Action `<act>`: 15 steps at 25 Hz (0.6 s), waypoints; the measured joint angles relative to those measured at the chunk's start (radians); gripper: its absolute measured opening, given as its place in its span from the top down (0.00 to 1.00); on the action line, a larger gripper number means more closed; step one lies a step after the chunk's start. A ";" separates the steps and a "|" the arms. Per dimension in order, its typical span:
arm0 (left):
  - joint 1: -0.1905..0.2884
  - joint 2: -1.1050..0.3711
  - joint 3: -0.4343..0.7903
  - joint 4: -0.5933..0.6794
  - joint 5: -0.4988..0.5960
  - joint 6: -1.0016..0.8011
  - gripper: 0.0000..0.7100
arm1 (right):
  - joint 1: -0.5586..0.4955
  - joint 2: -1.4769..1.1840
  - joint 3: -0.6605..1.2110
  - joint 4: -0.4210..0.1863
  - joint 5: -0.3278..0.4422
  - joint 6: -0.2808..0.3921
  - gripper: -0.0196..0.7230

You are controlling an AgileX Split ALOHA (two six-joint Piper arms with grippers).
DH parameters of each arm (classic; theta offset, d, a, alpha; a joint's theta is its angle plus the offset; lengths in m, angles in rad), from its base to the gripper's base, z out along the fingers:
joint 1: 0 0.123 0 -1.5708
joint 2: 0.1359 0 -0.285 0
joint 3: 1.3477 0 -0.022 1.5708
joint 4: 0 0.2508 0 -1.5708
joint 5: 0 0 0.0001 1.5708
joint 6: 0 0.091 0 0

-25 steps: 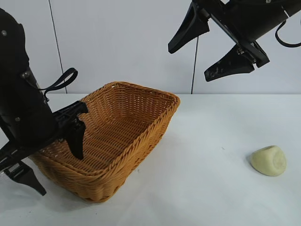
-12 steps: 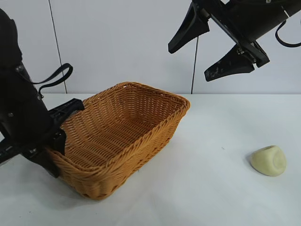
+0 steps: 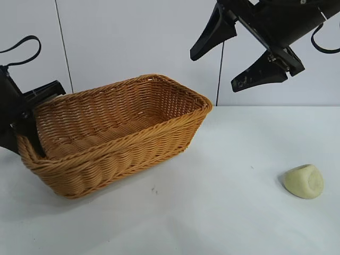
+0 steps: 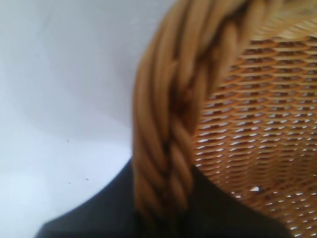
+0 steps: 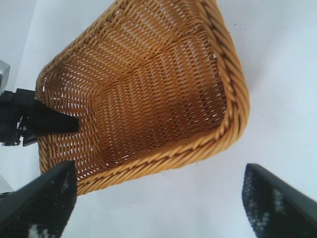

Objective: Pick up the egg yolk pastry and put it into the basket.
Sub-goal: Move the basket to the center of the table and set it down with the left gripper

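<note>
Since a second ago my left gripper (image 3: pixel 27 139) has swung the basket (image 3: pixel 122 133) round and tipped its held end up.

My left fingers pinch the braided rim at the basket's far-left end, nearly shut on it. My right gripper (image 3: pixel 228 50) hangs wide open and empty above the basket's right end. The egg yolk pastry (image 3: pixel 304 181) lies well right of the basket, untouched; picking it up comes next, I judge.
</note>
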 joint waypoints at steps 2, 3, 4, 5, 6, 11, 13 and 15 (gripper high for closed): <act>-0.012 0.029 -0.058 0.002 0.039 0.038 0.81 | 0.000 0.000 0.000 0.000 0.003 0.000 0.13; -0.022 0.043 -0.076 0.003 0.054 0.054 0.81 | 0.000 0.000 0.000 0.000 0.003 0.000 0.13; -0.033 0.056 -0.090 0.003 0.068 0.064 0.81 | 0.000 0.000 0.000 0.000 0.005 0.000 0.13; -0.048 0.065 -0.099 0.005 0.076 0.070 0.81 | 0.000 0.000 0.000 0.000 0.005 0.000 0.13; -0.064 0.075 -0.104 0.006 0.078 0.077 0.81 | 0.000 0.000 0.000 0.000 0.005 0.000 0.13; -0.128 0.112 -0.109 0.004 0.072 0.107 0.81 | 0.000 0.000 0.000 0.000 0.007 0.000 0.13; -0.135 0.119 -0.109 -0.004 0.056 0.108 0.81 | 0.000 0.000 0.000 0.000 0.009 0.000 0.13; -0.135 0.121 -0.110 -0.009 0.025 0.112 0.81 | 0.000 0.000 0.000 0.000 0.011 0.000 0.13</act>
